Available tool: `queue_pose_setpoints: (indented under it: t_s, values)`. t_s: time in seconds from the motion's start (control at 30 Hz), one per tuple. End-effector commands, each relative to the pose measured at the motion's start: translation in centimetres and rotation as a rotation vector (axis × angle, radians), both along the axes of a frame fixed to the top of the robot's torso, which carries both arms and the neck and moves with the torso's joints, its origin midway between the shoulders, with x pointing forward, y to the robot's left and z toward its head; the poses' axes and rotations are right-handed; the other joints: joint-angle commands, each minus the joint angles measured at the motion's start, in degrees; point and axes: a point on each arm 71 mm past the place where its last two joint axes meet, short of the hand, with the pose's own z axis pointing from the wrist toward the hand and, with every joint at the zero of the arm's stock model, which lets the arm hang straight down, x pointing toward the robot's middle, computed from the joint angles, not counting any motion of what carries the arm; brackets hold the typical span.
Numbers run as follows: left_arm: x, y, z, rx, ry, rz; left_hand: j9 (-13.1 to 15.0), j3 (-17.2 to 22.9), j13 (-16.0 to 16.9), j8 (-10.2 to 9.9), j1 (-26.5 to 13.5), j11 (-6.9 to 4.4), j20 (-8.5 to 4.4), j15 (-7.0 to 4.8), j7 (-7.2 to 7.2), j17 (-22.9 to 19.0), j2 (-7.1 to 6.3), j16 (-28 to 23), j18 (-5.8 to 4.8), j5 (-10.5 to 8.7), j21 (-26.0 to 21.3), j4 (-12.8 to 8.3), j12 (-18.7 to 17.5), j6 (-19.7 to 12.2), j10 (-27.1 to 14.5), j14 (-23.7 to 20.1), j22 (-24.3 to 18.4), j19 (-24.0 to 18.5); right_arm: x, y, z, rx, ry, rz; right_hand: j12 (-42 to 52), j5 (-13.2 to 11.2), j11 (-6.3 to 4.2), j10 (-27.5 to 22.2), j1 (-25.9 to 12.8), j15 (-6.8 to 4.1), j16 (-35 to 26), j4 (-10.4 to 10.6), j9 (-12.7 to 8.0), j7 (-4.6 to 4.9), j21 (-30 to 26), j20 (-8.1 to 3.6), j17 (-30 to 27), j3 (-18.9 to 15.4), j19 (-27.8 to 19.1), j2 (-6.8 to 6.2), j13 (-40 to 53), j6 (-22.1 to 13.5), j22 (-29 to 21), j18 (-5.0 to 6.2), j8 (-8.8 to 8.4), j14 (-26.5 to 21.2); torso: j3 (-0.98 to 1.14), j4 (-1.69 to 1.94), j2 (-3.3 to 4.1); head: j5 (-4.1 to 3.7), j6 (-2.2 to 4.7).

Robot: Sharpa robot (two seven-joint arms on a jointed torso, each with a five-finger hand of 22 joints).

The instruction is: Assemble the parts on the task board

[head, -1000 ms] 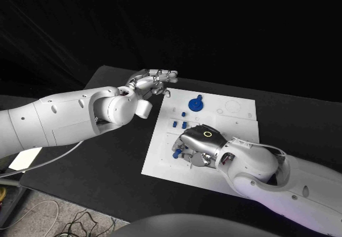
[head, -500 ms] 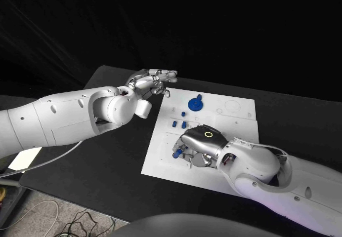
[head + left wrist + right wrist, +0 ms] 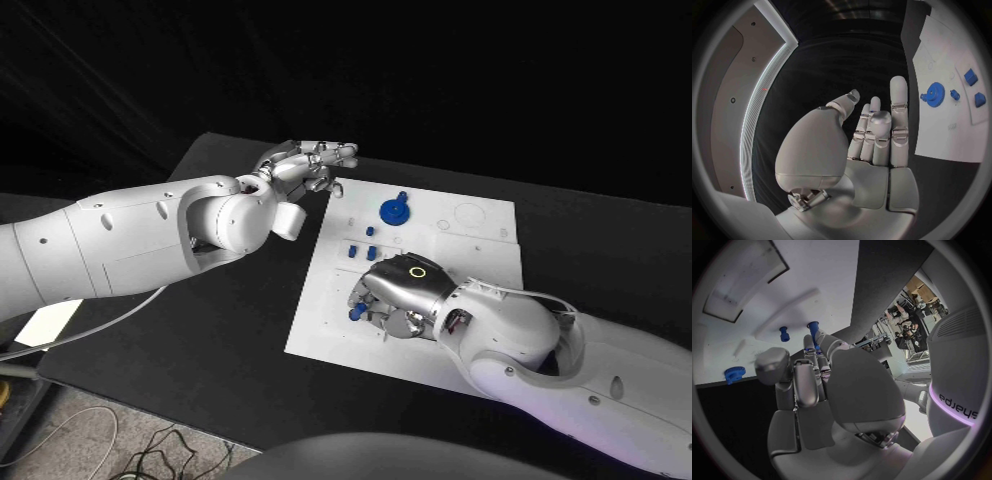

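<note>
The right robot hand point(image 3: 401, 292) hovers palm-down over the middle of the task board point(image 3: 462, 238); its fingers are curled toward the board, and whether they hold a part cannot be told. One blue part point(image 3: 356, 312) shows at the fingertips, over the board's near-left area. In the right wrist view one blue peg stands in the board just beyond the fingers point(image 3: 808, 375), another is between the thumb and fingers, and one blue knurled part point(image 3: 734, 374) lies near the board's edge. One blue gear point(image 3: 395, 211) sits on the board's far half; small blue parts point(image 3: 358, 251) lie between gear and hand. The left robot hand point(image 3: 309, 164) hovers over the tabletop point(image 3: 231, 300) beside the board's far-left corner, fingers extended, holding nothing.
</note>
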Motion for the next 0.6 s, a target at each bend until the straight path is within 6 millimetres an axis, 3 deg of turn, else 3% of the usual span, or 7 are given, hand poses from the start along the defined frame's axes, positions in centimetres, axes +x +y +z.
queue_pose_setpoints:
  t_s: [0.03, 0.33, 0.6]
  values:
    - [-0.08, -0.18, 0.11, -0.011, -0.005, -0.018, 0.0, -0.3, 0.1, -0.1, 0.0, -0.05, 0.33, 0.21, -0.16, -0.1, 0.41, 0.0, 1.03, 0.34, -0.2, -0.1, 0.4, -0.4, -0.5, 0.0, -0.1, -0.1, 0.02, 0.17, -0.25, -0.053, -0.011, -0.01, 0.1, 0.1, -0.69, 0.5, -0.4, -0.22, 0.1, 0.0, 0.1, 0.05, 0.1, -0.13, -0.1, 0.3, -0.1, 0.03, 0.1, 0.5, 0.0, -0.46, 0.14, 2.4, -0.03, 0.06, 0.0, -0.03, -0.03]
    - [-0.13, -0.14, 0.13, -0.011, -0.004, -0.017, 0.0, -0.3, 0.1, -0.1, 0.0, -0.05, 0.33, 0.21, -0.16, -0.1, 0.41, 0.0, 1.03, 0.34, -0.2, -0.1, 0.4, -0.4, -0.5, 0.0, -0.1, -0.1, -0.07, 0.8, -0.11, -0.065, -0.03, -0.01, 0.0, 0.0, -0.63, 0.3, -1.4, -0.14, -0.1, 0.0, 0.0, 0.07, -0.1, -0.05, -0.4, 0.3, -0.3, -0.33, 0.0, 0.2, -0.4, -0.39, -0.02, 2.3, -0.03, 0.08, -0.02, 0.03, -0.08]
    - [-0.16, -0.09, 0.13, -0.01, -0.002, -0.017, 0.0, -0.3, 0.1, -0.1, 0.0, -0.05, 0.33, 0.21, -0.16, -0.1, 0.41, 0.0, 1.03, 0.34, -0.2, -0.1, 0.4, -0.4, -0.5, 0.0, -0.1, -0.1, 0.02, 0.93, 0.07, -0.034, -0.039, -0.016, -0.1, 0.1, 0.83, -6.1, -5.7, 1.07, -1.2, 1.2, -0.9, 1.1, -1.4, 0.87, -1.8, -1.1, -1.1, -3.25, -0.4, -3.9, -2.3, -0.12, -0.3, 1.9, 0.01, 0.01, -0.03, 0.11, -0.12]
